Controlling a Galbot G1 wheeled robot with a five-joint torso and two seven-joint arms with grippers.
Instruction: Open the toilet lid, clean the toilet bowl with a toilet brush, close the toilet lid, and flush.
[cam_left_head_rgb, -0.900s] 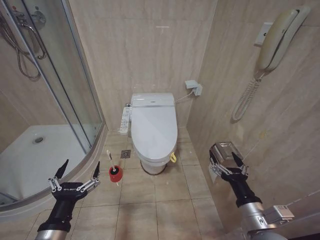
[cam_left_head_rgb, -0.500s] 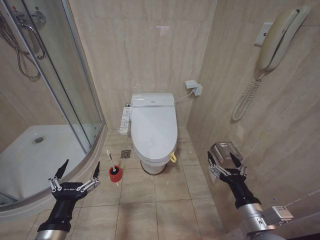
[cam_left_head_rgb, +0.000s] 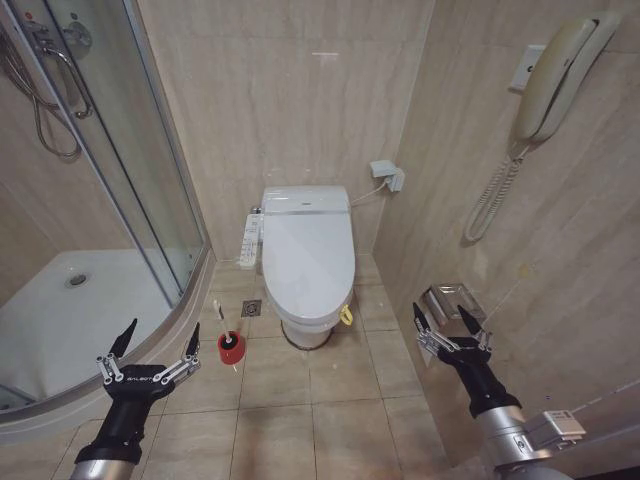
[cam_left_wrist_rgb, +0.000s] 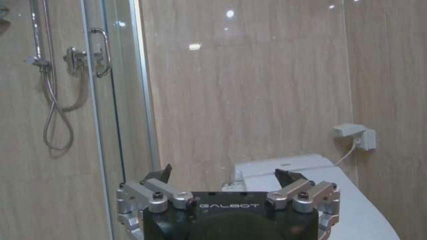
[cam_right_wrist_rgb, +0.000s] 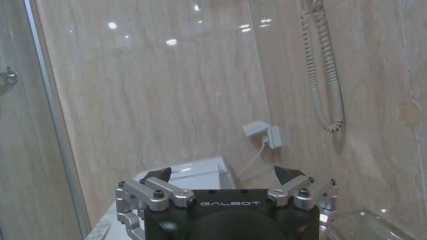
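The right gripper (cam_left_head_rgb: 452, 322) sits at the lower right of the head view, fingers spread and holding nothing, close to the beige marble side wall (cam_left_head_rgb: 560, 250) and just in front of a small metal paper holder (cam_left_head_rgb: 452, 299) fixed there. The left gripper (cam_left_head_rgb: 147, 342) hangs at the lower left, likewise spread and empty, over the curved edge of the white shower tray (cam_left_head_rgb: 60, 310).

Outward from them, at the centre of the frame, the large glossy white plastic toilet lid (cam_left_head_rgb: 308, 252) lies shut over the white ceramic toilet bowl, so the basin itself is hidden. Both grippers are well apart from it. The toilet brush with its thin white stick handle (cam_left_head_rgb: 219, 318) stands in a small red round holder (cam_left_head_rgb: 231, 347) on the tiled floor, between the left gripper and the toilet; its bristle head is probably down in the holder, though that is hard to make out.

The risks from here: the right gripper could clip the paper holder or scrape the wall as it swings toward the lid, since it has little room on that side. The smooth lid offers scant purchase, so a finger may slip off its edge. The left arm could knock the light holder over.
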